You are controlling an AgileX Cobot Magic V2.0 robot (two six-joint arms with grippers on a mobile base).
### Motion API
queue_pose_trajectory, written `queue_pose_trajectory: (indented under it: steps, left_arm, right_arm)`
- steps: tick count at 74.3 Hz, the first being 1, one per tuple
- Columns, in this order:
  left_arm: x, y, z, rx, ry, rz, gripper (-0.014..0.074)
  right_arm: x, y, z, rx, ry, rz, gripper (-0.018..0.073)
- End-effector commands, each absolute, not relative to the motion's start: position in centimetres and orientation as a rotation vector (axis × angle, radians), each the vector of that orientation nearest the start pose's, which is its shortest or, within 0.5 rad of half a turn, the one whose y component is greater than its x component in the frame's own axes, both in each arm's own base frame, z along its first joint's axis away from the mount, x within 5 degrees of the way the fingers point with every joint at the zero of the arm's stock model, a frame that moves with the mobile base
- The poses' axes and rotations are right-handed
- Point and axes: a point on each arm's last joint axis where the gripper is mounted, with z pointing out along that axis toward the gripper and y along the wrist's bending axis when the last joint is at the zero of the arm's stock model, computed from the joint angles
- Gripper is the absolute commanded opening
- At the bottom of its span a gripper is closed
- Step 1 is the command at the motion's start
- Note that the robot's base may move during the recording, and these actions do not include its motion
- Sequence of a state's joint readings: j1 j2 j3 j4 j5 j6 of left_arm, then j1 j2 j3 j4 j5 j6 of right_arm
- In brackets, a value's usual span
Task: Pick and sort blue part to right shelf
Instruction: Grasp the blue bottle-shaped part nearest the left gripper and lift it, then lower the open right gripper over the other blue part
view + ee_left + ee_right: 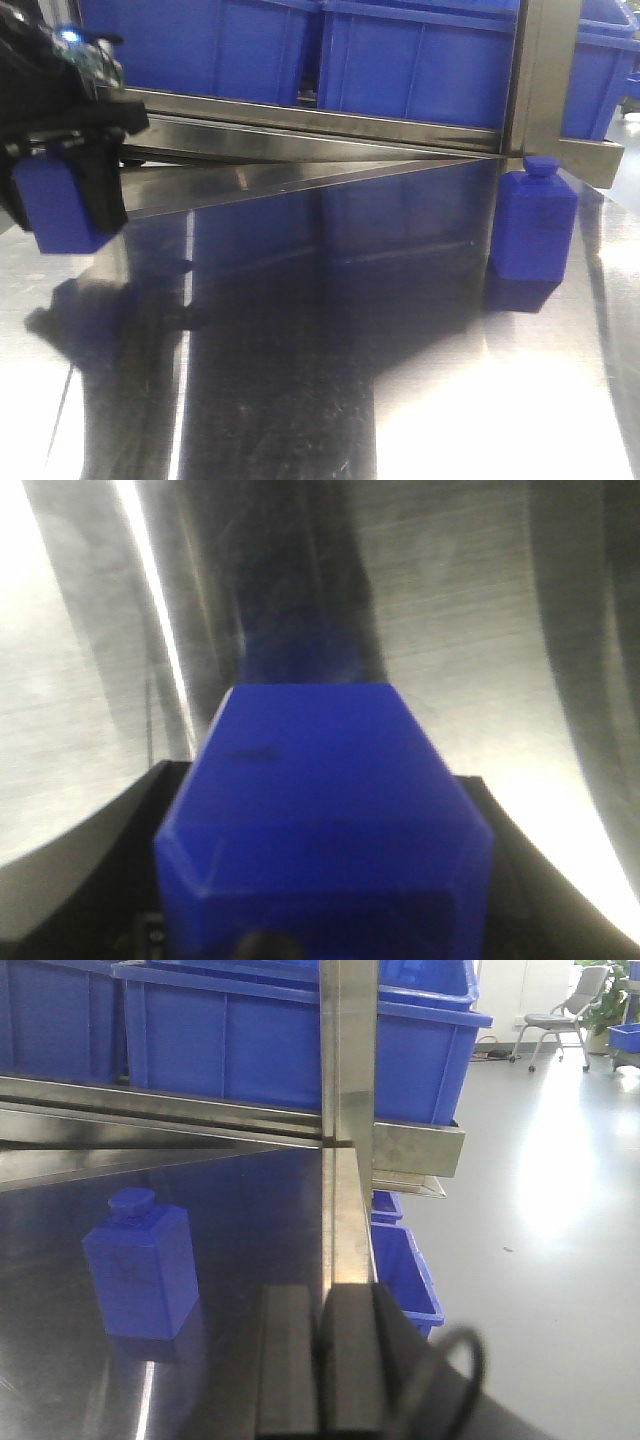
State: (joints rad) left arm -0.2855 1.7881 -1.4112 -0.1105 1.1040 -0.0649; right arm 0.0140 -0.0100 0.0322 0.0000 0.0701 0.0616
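Front view, far left: left end effector (62,185) clamped on blue part (55,215), lifted off desk (300,400) toward its left edge, shadow beneath. Left wrist view alone shows grip close up: black fingers (95,865) flank part on both sides. Behind: right shelf (320,125) carrying blue bins (420,55). Right, on desk, well in front of back edge and steel upright (540,70): second blue part (535,225), bottle-shaped, standing upright. Right wrist view only: right end effector (322,1360) pads pressed together, empty; floor (540,1210) and chair (555,1020) past desk's right edge.
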Motion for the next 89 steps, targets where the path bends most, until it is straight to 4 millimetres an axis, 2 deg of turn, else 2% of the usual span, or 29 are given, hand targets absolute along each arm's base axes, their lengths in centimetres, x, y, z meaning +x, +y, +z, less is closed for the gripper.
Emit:
queue_pose_trajectory:
  steps: [1,5,18,30,50,63,72,79,89]
  left_arm:
    - [32.7,-10.9,29.7,0.282,2.801,-0.238,0.0314]
    - [31.4,-10.4,31.1,0.290,2.724,-0.245,0.0314]
    - [26.9,-8.9,34.0,0.268,2.495,-0.268,0.0314]
    - [23.2,-7.7,35.6,0.251,2.350,-0.284,0.0314]
    - [17.1,-5.6,36.1,0.242,2.132,-0.267,0.0314]
    - [13.0,-4.2,35.9,0.214,1.925,-0.290,0.0314]
    - [10.3,-3.4,36.0,0.198,1.780,-0.302,0.0314]
    - [8.7,-2.8,36.2,0.198,1.704,-0.292,0.0314]
    - [7.2,-2.3,36.5,0.200,1.639,-0.279,0.0314]
  right_arm:
    - [5.4,0.0,21.4,0.035,1.440,0.053,0.0056]
    - [5.3,0.0,21.4,0.035,1.436,0.053,0.0056]
    - [5.2,0.0,22.0,0.070,1.412,0.093,0.0056]
    - [4.9,0.0,23.7,0.069,1.379,0.097,0.0056]
    - [4.0,0.1,27.3,0.064,1.431,0.101,0.0058]
    - [4.5,0.2,31.2,0.060,1.463,0.106,0.0074]
    - [5.8,0.4,33.9,0.036,1.510,0.140,0.0216]
    - [7.0,0.9,35.9,0.004,1.564,0.187,0.0407]
    - [9.6,2.0,37.7,-0.069,1.688,0.256,0.0593]
